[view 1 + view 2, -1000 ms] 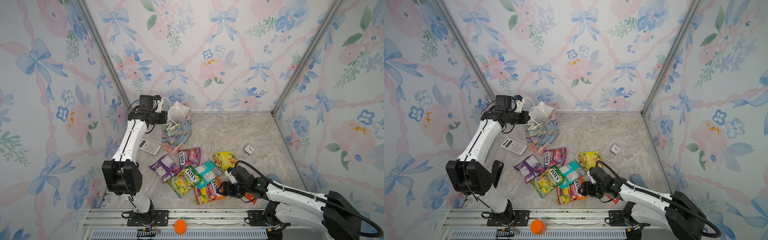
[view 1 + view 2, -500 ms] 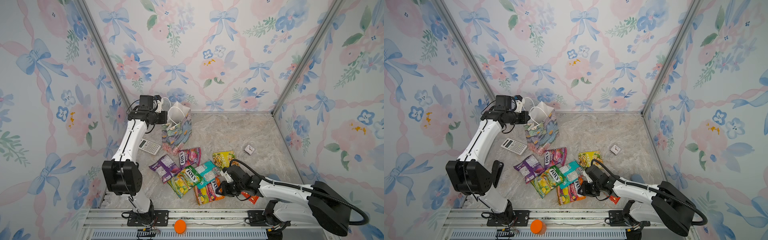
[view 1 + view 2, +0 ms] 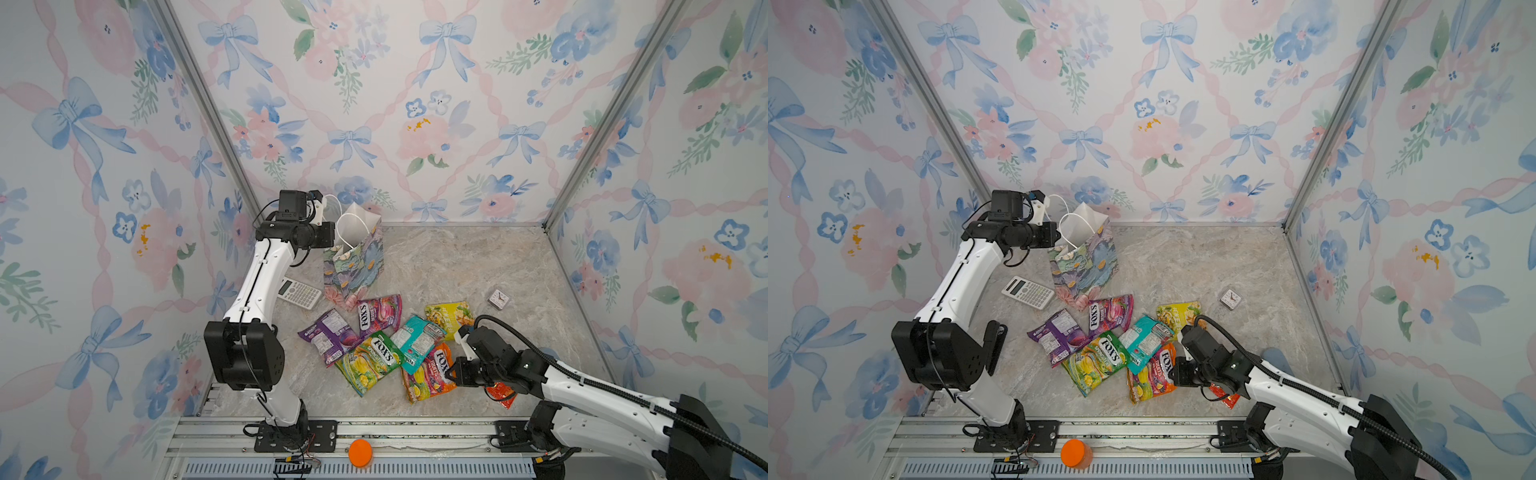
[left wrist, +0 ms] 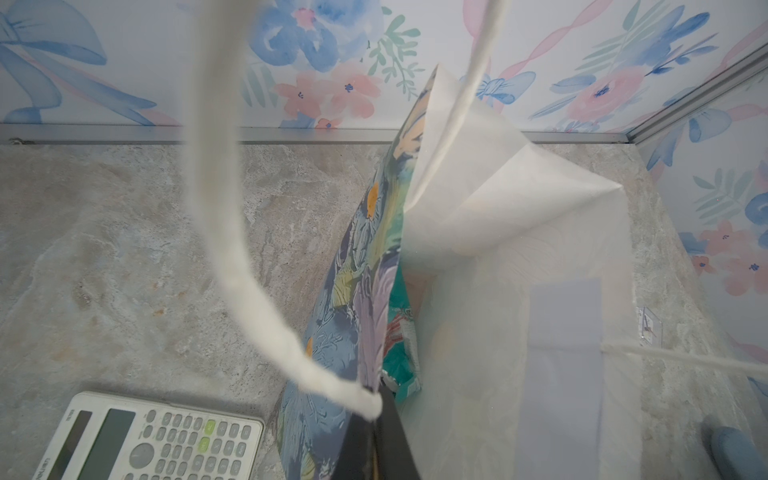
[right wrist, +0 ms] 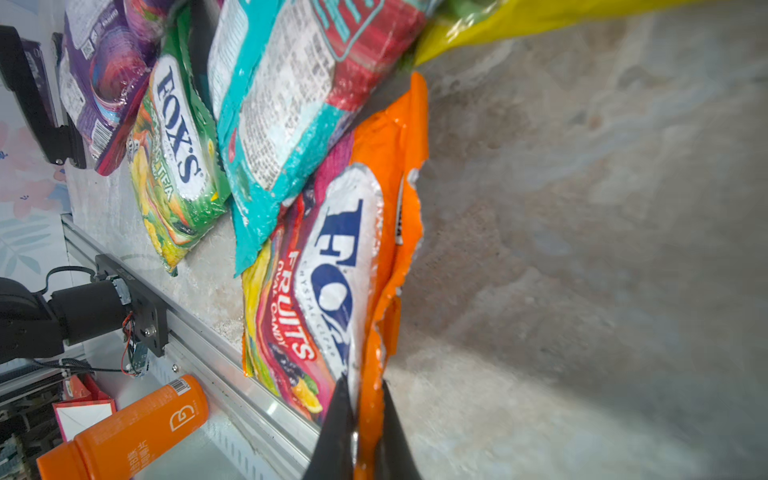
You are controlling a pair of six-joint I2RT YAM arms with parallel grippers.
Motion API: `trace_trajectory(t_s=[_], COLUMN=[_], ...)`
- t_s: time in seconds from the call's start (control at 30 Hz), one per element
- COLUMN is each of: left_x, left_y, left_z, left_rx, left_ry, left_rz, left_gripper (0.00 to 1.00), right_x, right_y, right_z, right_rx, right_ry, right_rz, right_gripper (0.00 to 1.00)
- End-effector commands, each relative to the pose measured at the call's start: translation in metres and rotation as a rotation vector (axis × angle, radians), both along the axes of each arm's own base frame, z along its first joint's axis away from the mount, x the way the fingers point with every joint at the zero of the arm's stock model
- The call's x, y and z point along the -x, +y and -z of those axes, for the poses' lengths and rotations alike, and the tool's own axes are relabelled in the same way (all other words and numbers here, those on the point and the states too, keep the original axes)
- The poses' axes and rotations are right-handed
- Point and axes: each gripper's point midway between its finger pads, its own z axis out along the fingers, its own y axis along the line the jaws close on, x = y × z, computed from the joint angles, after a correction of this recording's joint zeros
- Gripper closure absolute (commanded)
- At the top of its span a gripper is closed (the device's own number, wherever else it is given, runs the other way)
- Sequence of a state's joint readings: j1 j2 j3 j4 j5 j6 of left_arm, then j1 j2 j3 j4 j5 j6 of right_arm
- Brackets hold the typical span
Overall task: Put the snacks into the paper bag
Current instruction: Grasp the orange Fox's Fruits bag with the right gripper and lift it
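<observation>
**Right wrist view: right pincer point(image 5: 359, 409) is grasping the orange packet point(image 5: 332, 266)**

Its jaws are pressing together on the packet's orange side edge, while the packet is lying on the surface point(image 5: 582, 249) at the near end of the pile of other snacks point(image 3: 376, 357). Left wrist view is showing the left pincer point(image 4: 374, 419) clenching the rim of the paper bag point(image 3: 353, 266), which is standing near the back wall, close to the calculator point(image 3: 299, 293); a teal wrapper point(image 4: 401, 340) is showing inside it

Blue-pink floral paper bag point(image 3: 357, 266), orange packet point(image 3: 430, 372)
</observation>
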State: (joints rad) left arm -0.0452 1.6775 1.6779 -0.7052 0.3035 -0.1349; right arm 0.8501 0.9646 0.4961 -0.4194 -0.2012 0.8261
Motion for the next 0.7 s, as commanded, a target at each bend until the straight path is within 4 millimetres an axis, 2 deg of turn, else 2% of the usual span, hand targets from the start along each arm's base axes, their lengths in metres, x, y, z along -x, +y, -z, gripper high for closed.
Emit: trace_trajectory(t_s=[0.0, 0.23, 0.53, 0.67], left_x=[0.003, 0.003, 0.004, 0.004], left_y=[0.000, 0.000, -0.001, -0.001], left_z=[0.018, 0.017, 0.017, 0.017], left_rx=[0.007, 0.008, 0.009, 0.010], left_ry=[0.060, 0.058, 0.057, 0.057], left_rz=[-0.006, -0.007, -0.007, -0.004], left_gripper=[1.00, 1.00, 1.00, 1.00], right_x=[-0.012, -0.027, -0.039, -0.052], right_y=[-0.021, -0.039, -0.037, -0.035], right_z=[-0.023, -0.065, -0.106, -0.128], right_rx=[0.078, 0.129, 0.139, 0.147], right_ry=[-0.075, -0.178, -0.273, -0.342], right_rz=[0.018, 0.013, -0.037, -0.041], right_gripper=[1.00, 1.00, 1.00, 1.00])
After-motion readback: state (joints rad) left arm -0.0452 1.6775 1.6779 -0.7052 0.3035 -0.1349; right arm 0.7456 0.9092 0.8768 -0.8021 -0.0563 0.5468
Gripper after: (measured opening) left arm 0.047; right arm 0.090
